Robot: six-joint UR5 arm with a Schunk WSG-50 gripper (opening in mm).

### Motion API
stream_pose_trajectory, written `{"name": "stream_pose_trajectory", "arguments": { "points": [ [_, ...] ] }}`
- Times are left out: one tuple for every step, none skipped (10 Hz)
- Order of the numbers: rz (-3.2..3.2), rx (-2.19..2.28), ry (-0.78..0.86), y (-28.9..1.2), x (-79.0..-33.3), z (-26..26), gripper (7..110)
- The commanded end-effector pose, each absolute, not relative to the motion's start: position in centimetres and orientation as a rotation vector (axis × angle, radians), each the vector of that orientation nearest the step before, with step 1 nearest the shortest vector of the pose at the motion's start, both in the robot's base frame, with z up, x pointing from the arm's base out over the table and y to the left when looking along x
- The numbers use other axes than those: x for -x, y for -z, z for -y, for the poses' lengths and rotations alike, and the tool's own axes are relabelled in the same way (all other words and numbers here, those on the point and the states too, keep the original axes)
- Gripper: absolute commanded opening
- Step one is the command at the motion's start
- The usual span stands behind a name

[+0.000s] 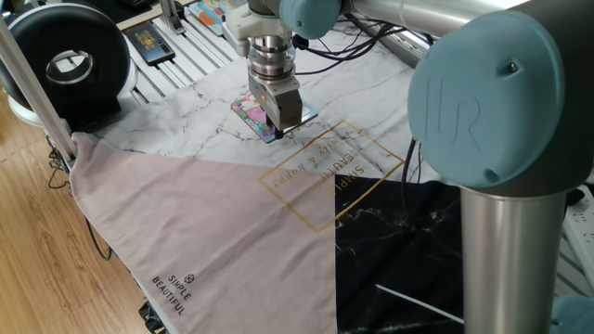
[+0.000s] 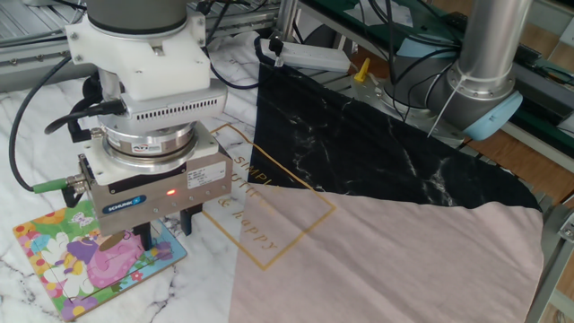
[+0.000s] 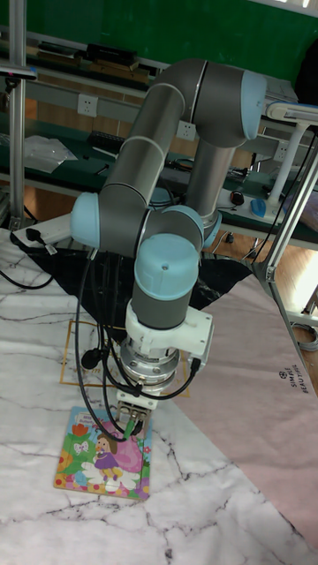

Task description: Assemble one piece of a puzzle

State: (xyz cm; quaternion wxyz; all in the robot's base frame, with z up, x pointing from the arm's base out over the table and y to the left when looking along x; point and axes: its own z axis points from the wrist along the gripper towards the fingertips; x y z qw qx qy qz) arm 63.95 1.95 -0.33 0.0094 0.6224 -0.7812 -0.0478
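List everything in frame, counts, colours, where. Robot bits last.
puzzle: 1, pink, green and yellow picture with blue edge, flat on the marble part of the cloth, under the pincer.
piece: not visible; hidden or too small to tell.
cloth: 1, white marble, pinkish-grey and black marble panels, gold lettering, covering the table.
black round device: 1, at the table's far corner in one fixed view.
arm: 1, grey with light-blue joints.
pincer: 1, dark fingers, pointing down at the puzzle's edge; grip state unclear.

Open marble table [image 2: 27,193] beside puzzle [image 2: 63,260]
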Motion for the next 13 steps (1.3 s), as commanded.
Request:
{"name": "stream_pose_trajectory", "arguments": {
  "points": [
    [2.456, -1.95, 0.162, 0.28, -64.46, -2.39, 44],
    [2.455, -1.953, 0.169, 0.38, -64.48, -2.58, 44],
    [2.451, -1.959, 0.169, 0.47, -64.52, -2.61, 44],
    [2.448, -1.963, 0.169, 0.55, -64.54, -2.62, 44],
    [2.447, -1.962, 0.167, 0.6, -64.56, -2.58, 44],
    [2.447, -1.962, 0.17, 0.65, -64.54, -2.63, 44],
    [2.445, -1.964, 0.168, 0.69, -64.55, -2.6, 44],
    [2.441, -1.964, 0.168, 0.67, -64.51, -2.56, 44],
    [2.443, -1.962, 0.165, 0.68, -64.54, -2.52, 44],
    [2.442, -1.964, 0.156, 0.71, -64.62, -2.4, 44],
    [2.442, -1.961, 0.161, 0.68, -64.54, -2.44, 44],
    [2.442, -1.958, 0.169, 0.51, -64.39, -2.56, 44],
    [2.438, -1.95, 0.172, 0.24, -64.16, -2.53, 44]
  ]
}}
